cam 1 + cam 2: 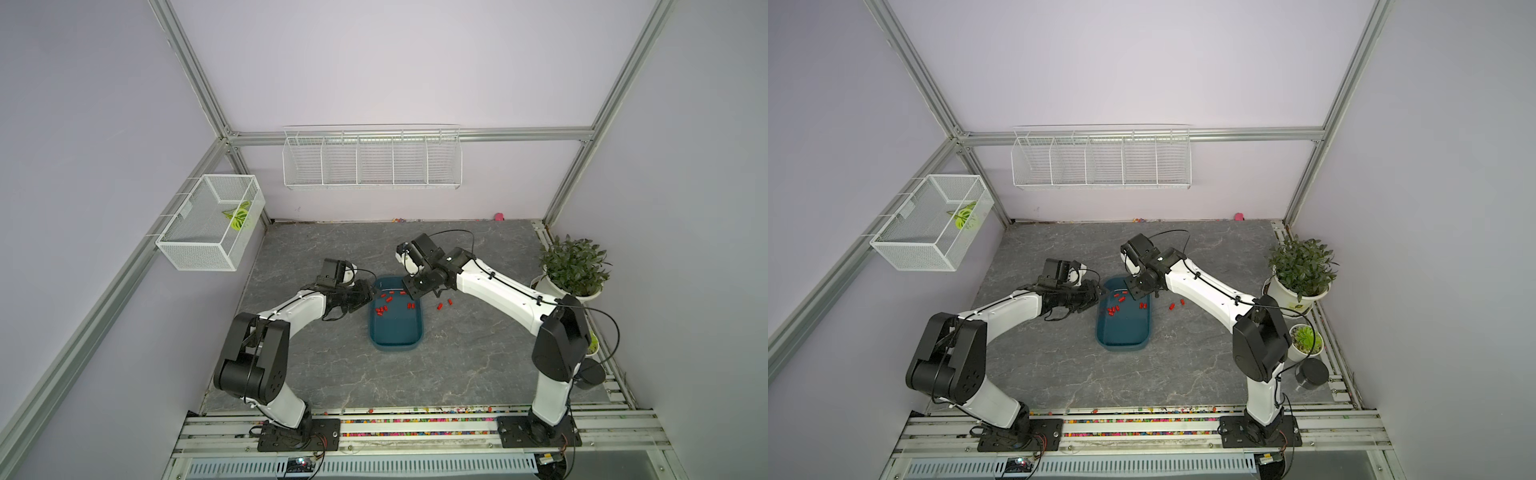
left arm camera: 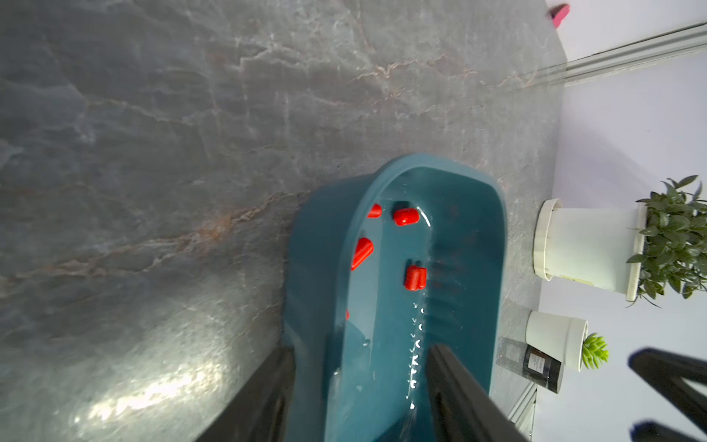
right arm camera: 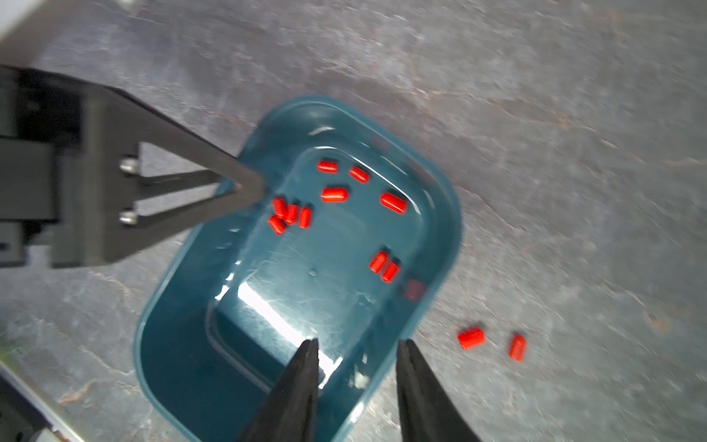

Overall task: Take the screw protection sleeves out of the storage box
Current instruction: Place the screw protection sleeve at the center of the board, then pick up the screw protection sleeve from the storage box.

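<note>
The dark teal storage box [image 1: 397, 328] [image 1: 1123, 332] lies mid-table. Several red screw protection sleeves [image 1: 381, 310] [image 1: 1113, 310] [image 3: 334, 194] [image 2: 415, 277] lie in its far half. Two more sleeves [image 1: 439, 306] [image 3: 471, 338] rest on the table just right of the box. My left gripper [image 1: 374, 296] [image 2: 362, 347] [image 3: 248, 187] is open, one finger outside the box's far-left wall and the other inside. My right gripper [image 1: 424, 294] [image 3: 359, 342] is open astride the far-right wall, holding nothing.
A potted plant [image 1: 573, 270], a small succulent [image 1: 1306, 338] and a black jar [image 1: 1312, 373] stand along the right edge. White wire baskets [image 1: 210, 226] [image 1: 372, 160] hang on the walls. A pink blob [image 1: 498, 216] lies at the back. Coloured beads [image 1: 415, 422] line the front rail.
</note>
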You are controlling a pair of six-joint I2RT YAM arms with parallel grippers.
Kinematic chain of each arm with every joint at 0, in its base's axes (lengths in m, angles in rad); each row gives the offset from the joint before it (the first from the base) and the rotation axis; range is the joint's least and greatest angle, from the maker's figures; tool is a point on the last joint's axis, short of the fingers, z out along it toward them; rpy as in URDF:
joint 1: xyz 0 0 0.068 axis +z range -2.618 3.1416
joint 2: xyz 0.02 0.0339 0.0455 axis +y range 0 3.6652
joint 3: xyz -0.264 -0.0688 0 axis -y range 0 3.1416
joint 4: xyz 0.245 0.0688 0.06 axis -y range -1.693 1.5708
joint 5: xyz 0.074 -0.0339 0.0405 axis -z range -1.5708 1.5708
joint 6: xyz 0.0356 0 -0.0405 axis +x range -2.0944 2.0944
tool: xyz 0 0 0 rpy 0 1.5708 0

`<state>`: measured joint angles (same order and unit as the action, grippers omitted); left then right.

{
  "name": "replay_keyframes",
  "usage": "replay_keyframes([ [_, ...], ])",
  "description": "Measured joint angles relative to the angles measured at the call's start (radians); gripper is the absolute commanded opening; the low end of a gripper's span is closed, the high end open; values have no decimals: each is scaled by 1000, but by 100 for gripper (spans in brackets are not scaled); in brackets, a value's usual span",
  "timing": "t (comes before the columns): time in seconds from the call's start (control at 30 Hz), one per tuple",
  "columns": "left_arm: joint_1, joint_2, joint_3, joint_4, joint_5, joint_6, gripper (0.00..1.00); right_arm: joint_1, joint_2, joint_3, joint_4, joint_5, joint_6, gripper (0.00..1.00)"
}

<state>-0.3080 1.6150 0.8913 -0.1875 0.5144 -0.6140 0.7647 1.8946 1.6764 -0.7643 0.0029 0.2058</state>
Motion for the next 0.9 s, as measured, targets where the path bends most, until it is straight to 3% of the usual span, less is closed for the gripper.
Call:
replay_keyframes([
  [0.33,-2,28,1,-6,8,5,47,45,102,-21,118,-60,56,29],
  [0.9,-2,77,11,25,45,-5,43,47,213,-60,261,-95,165,26],
])
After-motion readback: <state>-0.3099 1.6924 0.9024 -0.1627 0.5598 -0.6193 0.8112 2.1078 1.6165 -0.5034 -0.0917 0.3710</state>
